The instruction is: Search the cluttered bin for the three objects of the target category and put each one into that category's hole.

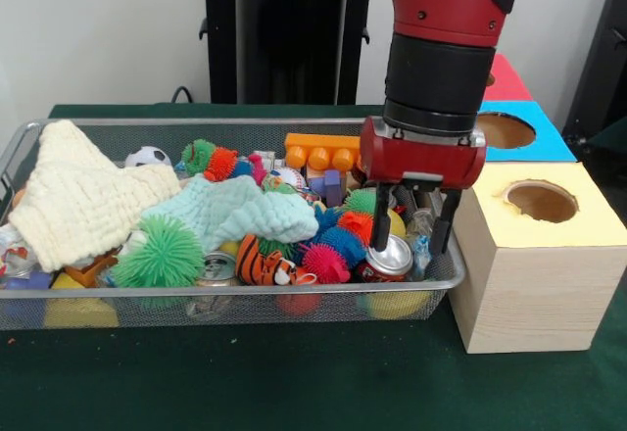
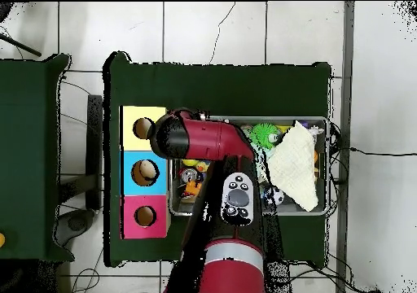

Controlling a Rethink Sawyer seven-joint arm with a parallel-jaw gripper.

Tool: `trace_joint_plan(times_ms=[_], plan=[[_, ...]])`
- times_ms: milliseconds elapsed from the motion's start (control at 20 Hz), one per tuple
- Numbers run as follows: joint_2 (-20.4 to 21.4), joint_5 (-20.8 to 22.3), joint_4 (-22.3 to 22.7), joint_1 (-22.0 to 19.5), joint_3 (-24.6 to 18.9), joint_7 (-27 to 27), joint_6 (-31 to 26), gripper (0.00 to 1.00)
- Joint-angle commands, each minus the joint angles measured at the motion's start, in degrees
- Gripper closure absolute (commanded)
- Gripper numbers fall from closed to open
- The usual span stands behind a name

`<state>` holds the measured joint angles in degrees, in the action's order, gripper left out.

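The bin [image 1: 196, 306] is a wide silver wire-mesh basket full of clutter; it also shows in the overhead view [image 2: 329, 169]. My gripper [image 1: 412, 240] is down at the bin's right end, open, with its right black finger beyond a clear and blue plastic item and its left one over a red can with a silver top [image 1: 389, 261], which lies tilted against the front wall. A second can [image 1: 217, 270] lies near the front, left of a tiger-striped toy [image 1: 263, 263]. Three boxes with round holes stand right of the bin: yellow [image 1: 549, 245], blue [image 1: 554, 137], red [image 1: 507, 83]. In the overhead view the arm [image 2: 204, 139] hides the gripper.
A cream cloth [image 1: 78, 196] and a mint cloth [image 1: 245, 211] cover the bin's left and middle. Spiky balls, green [image 1: 162, 253], pink [image 1: 325, 263] and blue [image 1: 343, 243], an orange block [image 1: 318, 152] and a small football [image 1: 147, 157] lie around them. The yellow box stands close to the gripper's right.
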<state>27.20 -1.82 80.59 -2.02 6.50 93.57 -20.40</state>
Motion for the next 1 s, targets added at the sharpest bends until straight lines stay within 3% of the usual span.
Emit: trace_joint_plan(times_ms=[50, 400, 1000], plan=[[-4.6, -3.2, 3.3, -0.7, 0.2, 14.8, -1.0, 0.00], [-6.8, -5.1, 2.1, -0.2, 1.9, 16.0, -2.1, 0.00], [-8.7, -7.3, -4.7, -0.3, 3.2, 13.6, -8.1, 0.00]])
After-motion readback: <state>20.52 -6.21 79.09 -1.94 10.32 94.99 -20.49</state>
